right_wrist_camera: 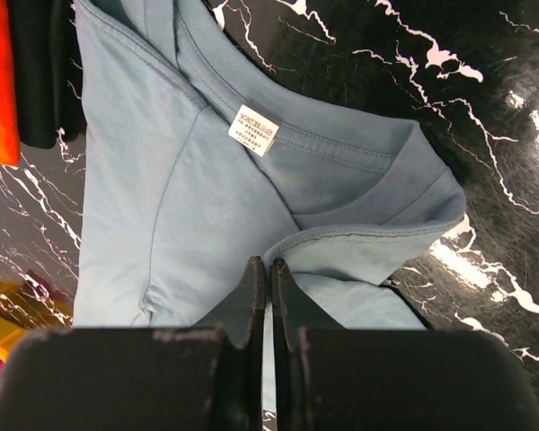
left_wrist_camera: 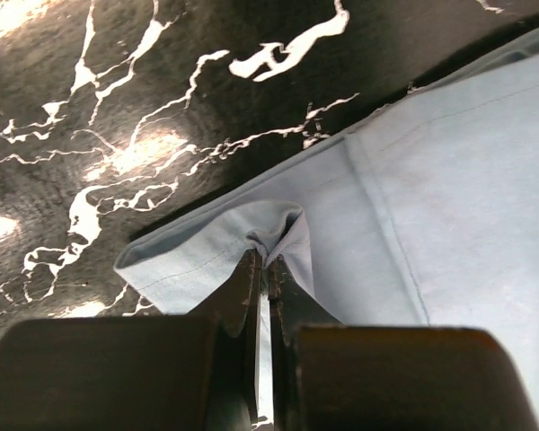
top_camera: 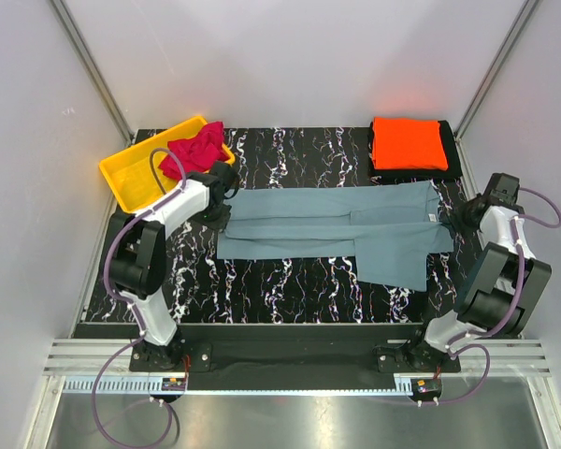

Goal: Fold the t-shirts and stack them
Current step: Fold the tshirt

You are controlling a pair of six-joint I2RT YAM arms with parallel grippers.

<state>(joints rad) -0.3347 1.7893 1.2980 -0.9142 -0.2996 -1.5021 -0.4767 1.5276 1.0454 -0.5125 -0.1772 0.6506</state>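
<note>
Grey-blue shirt [top_camera: 337,234] is partly folded lengthwise on the tabletop [top_camera: 290,290], one end just beside the yellow bin [top_camera: 131,182] and the rest stretching away from it. The cloth looks thin, limp and light. Expect sag and creasing, so grip stitched edges, not mid-panel. Your left hand [left_wrist_camera: 268,260], at the end nearest the bin, is clenched on a puckered fold of hem [left_wrist_camera: 189,260]. Your right hand [right_wrist_camera: 269,265], at the end farthest from the bin, is clenched on the collar [right_wrist_camera: 341,148] edge below the label [right_wrist_camera: 252,130].
</note>
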